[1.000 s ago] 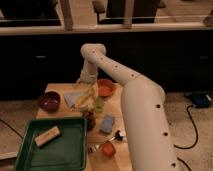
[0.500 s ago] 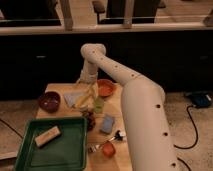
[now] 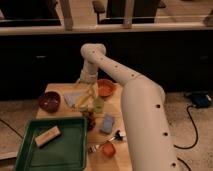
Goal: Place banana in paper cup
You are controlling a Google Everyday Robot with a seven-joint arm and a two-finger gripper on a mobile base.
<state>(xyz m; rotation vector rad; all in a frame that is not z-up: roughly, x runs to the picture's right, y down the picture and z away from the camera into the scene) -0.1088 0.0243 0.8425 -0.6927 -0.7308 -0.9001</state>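
- Wooden table, light tan, set before a dark wall.
- Green tray at the near left corner, holding a tan block.
- Dark red bowl at the left edge.
- Orange bowl at the far right.
- Banana near the middle, beside a pale green cup.
- Blue packet right of the tray.
- Small orange item at the near edge.
- Hand low over the far side of the table.

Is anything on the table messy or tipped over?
Nothing looks spilled or broken. The table is crowded, though: the banana lies by the orange bowl, and a tan block lies askew in the green tray. The gripper hangs over the table's far edge, near the banana.
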